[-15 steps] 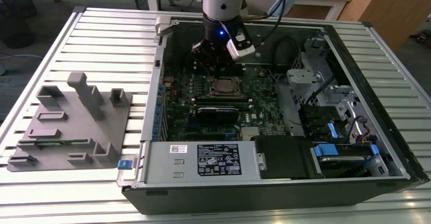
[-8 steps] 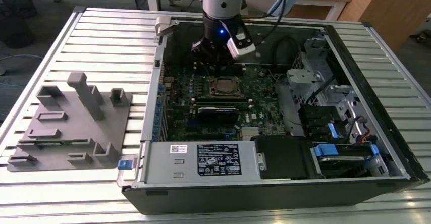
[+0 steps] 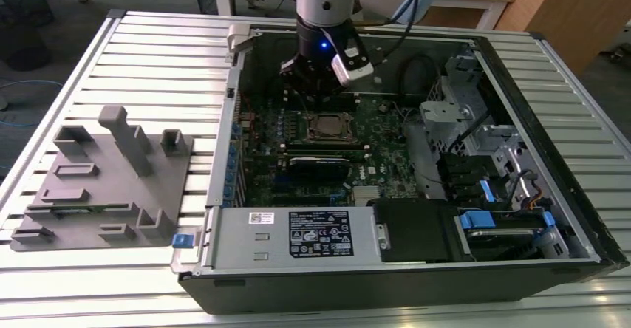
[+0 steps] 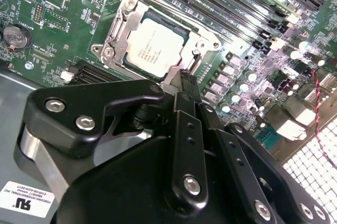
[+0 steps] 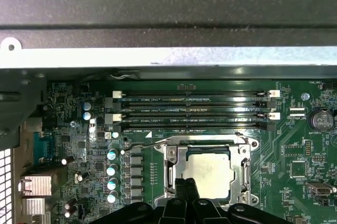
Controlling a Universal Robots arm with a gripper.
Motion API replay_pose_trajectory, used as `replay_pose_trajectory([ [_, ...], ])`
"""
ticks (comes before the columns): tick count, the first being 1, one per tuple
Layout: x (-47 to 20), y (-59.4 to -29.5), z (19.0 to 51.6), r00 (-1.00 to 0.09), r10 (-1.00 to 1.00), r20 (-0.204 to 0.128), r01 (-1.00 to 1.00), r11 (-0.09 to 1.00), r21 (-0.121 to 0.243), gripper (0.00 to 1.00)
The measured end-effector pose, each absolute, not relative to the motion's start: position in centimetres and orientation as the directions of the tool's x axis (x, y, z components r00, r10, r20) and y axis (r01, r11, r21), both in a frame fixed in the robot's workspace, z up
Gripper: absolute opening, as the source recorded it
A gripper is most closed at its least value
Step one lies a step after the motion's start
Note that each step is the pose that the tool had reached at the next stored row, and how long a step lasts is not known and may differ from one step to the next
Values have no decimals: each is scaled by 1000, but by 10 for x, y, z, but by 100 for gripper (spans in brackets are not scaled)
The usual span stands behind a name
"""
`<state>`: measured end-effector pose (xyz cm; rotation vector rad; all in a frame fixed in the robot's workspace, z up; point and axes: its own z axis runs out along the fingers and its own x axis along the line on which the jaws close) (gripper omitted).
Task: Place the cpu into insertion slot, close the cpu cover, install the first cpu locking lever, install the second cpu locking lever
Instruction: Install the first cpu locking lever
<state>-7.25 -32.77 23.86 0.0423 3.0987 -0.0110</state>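
Note:
The cpu [image 4: 155,45], a dull silver square, lies in the insertion slot [image 5: 247,153] on the green board. The cpu cover [image 4: 124,21], a silvery frame, lies flat around it. A thin wire lever [image 5: 150,142] runs along one side of the socket and juts out at a corner. My gripper [image 4: 184,79] hangs just above the socket's edge, its black fingers pressed together with nothing between them. In the first wrist view the fingertips [image 5: 181,190] overlap the cpu's [image 5: 208,174] near edge. In the exterior view my gripper [image 3: 313,84] hovers right behind the socket [image 3: 330,127].
Long black memory slots [image 5: 195,111] lie beside the socket, and the case wall [image 5: 158,24] rises beyond them. A black card [image 3: 318,167] sits in front of the socket. Cables [image 3: 419,69], a drive cage [image 3: 493,217] and a power supply [image 3: 306,232] crowd the case. A grey fixture [image 3: 108,180] lies on the table.

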Motion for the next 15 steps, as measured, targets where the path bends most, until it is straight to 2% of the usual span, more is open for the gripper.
replay_pose_trajectory([
  [15,-76,-328,241,-999,27,-43,27,1000,-6,11],
])
